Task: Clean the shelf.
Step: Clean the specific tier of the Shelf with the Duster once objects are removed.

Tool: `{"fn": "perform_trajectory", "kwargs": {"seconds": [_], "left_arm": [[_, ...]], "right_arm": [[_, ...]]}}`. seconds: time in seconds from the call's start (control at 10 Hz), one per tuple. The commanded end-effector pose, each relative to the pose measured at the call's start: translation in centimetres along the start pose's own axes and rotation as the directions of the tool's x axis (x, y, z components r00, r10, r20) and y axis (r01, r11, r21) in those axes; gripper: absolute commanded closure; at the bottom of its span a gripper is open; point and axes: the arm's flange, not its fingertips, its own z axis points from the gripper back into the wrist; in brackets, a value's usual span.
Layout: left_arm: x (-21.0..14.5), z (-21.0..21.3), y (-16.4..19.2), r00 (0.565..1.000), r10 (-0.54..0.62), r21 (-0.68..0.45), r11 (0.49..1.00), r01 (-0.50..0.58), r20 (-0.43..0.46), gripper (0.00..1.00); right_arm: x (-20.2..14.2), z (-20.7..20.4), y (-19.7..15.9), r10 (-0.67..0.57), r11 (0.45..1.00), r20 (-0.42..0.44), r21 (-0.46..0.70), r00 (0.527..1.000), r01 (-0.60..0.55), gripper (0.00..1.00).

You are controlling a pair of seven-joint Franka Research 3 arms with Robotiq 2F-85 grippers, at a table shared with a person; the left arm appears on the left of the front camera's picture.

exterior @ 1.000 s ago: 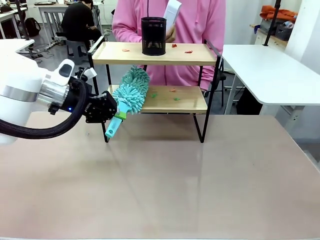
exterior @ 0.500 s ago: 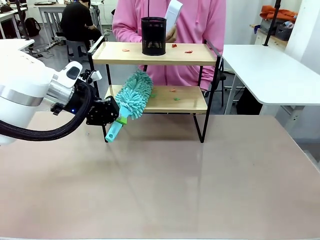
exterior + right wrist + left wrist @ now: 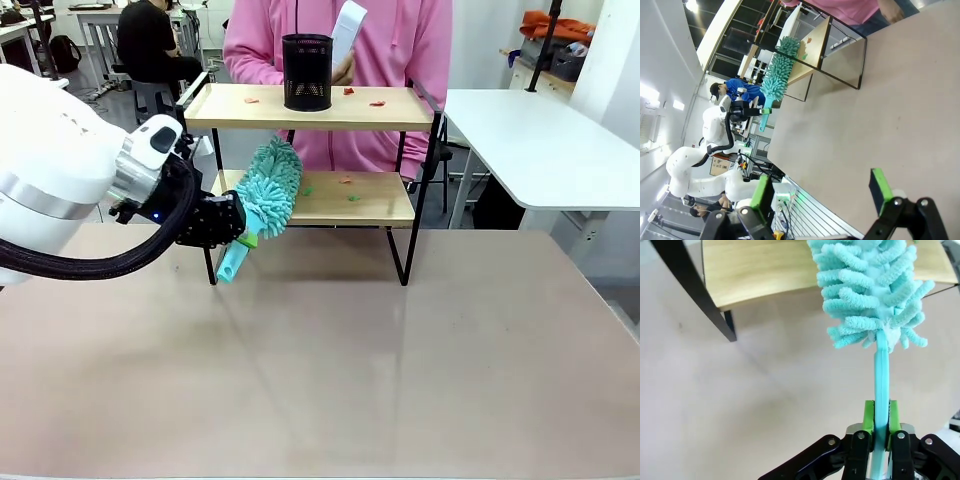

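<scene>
While its green pads press together, the left gripper [image 3: 881, 419] is clamped on the thin handle of a fluffy blue-green duster [image 3: 266, 188]. The fluffy head leans up to the right, between the two boards of the shelf [image 3: 225, 106], at its left end. I cannot tell if it touches the wood. The shelf stands on the brown table [image 3: 400, 350], with a person in pink behind it. A black mesh cup [image 3: 307, 72] and small red scraps [image 3: 377, 102] sit on the top board. Green scraps [image 3: 353, 197] lie on the lower board. The right gripper [image 3: 822, 192] has its fingers wide apart, holding nothing.
</scene>
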Motion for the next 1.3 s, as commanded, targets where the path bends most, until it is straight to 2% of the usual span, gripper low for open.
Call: {"fn": "perform_trajectory", "kwargs": {"seconds": [0.0,0.4,0.9,1.2], "left_arm": [[0.6,0.1,-2.2,0.999,-0.028,0.084,0.996,0.030,-0.026,0.88],[1.1,-1.0,-5.3,0.998,-0.058,0.094,0.994,0.058,-0.007,0.88],[1.7,-4.9,-7.9,0.994,-0.088,0.132,0.987,0.095,-0.060,0.88],[1.8,-5.0,-8.6,0.988,-0.111,0.073,0.990,0.119,-0.103,0.88]], "right_arm": [[0.3,0.0,0.0,0.028,1.000,0.017,0.014,0.999,-0.028,0.00],[0.3,0.0,0.0,0.028,1.000,0.017,0.014,0.999,-0.028,0.00],[0.3,0.0,0.0,0.028,1.000,0.017,0.014,0.999,-0.028,0.00],[0.3,0.0,0.0,0.028,1.000,0.017,0.014,0.999,-0.028,0.00]]}}
